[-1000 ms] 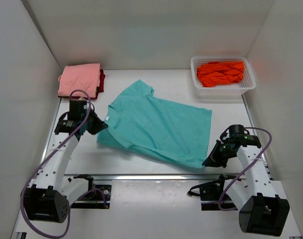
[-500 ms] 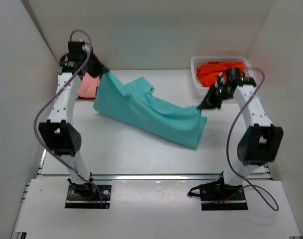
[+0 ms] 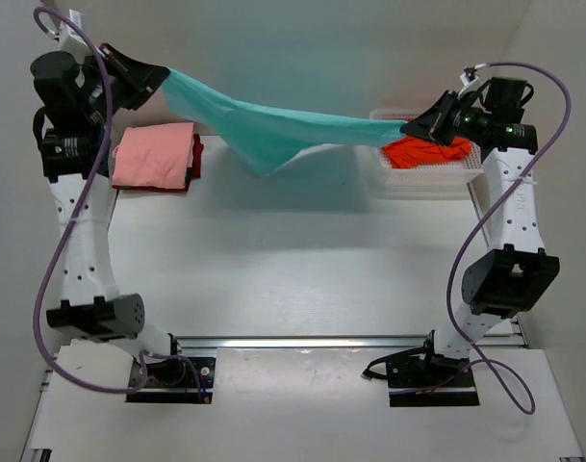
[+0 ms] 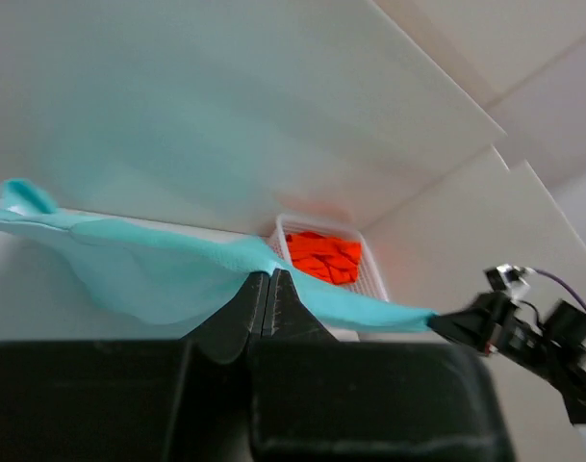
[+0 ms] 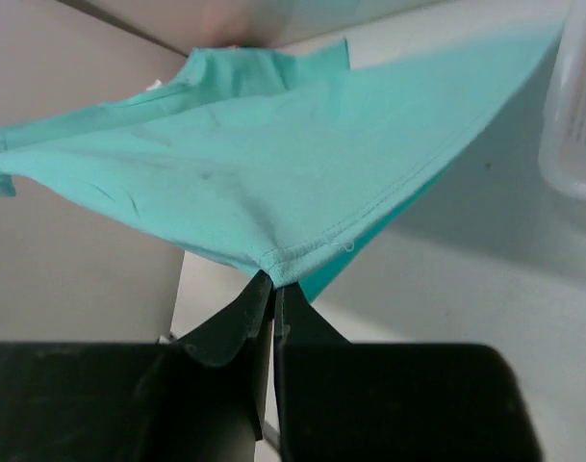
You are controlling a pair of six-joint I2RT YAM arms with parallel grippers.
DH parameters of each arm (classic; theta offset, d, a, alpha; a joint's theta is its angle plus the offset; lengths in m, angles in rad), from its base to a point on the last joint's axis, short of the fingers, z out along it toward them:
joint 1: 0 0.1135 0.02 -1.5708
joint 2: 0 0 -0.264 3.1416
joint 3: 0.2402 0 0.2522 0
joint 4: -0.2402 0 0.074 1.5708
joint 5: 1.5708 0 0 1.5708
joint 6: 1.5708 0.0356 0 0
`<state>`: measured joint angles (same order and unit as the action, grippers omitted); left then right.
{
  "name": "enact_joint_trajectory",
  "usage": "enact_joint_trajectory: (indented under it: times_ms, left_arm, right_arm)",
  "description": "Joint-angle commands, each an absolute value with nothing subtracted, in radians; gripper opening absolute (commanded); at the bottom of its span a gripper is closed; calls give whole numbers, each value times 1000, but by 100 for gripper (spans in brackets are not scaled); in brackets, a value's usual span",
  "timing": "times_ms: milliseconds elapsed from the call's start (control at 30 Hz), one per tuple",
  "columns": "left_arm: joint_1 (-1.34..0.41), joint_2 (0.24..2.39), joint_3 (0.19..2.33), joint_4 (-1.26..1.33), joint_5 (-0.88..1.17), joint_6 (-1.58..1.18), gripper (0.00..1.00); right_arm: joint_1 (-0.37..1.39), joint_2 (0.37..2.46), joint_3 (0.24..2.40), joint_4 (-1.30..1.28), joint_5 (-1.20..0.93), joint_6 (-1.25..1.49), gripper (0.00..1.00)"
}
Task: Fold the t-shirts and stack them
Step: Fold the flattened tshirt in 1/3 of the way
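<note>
The soft teal cloth t-shirt [image 3: 273,130] is held stretched above the worktop [image 3: 302,250] (sagging mid-span), pinched by left claw [image 3: 163,79] and right claw [image 3: 413,125].

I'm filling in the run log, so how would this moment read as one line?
teal t-shirt: held stretched above table | left gripper: shut on it | right gripper: shut on it | pink t-shirt: folded, far left | orange t-shirt: in basket

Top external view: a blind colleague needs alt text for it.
The left gripper and right gripper hold a teal t-shirt stretched in the air above the table. A pink t-shirt lies back left; a basket back right holds an orange t-shirt.
</note>
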<state>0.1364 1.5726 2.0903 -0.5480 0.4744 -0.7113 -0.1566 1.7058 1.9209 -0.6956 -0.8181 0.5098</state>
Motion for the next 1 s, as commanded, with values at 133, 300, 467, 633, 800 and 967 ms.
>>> enact_joint_trajectory:
  times_ms: [133,300,467,633,800,967]
  left_arm:
    - [12,1361,1693,-664,381,-644,0]
    - [-70,1134,1230,-736,289,-663,0]
    - [-60,855,872,-715,339,-739,0]
    - [-61,716,641,-681,397,-831,0]
    - [-54,704,643,-719,371,-830,0]
    - [-22,779,704,-713,307,-798,0]
  right_arm:
    - [-138,1588,1555,-687,-784,466,0]
    - [-143,1398,1226,-695,-732,486,0]
    - [-129,1306,1016,-813,-612,426,0]
    - [-123,1250,930,-909,-516,423,0]
    - [-107,1215,868,-1035,-465,445,0]
    - [-143,1189,787,-1060,-472,434,0]
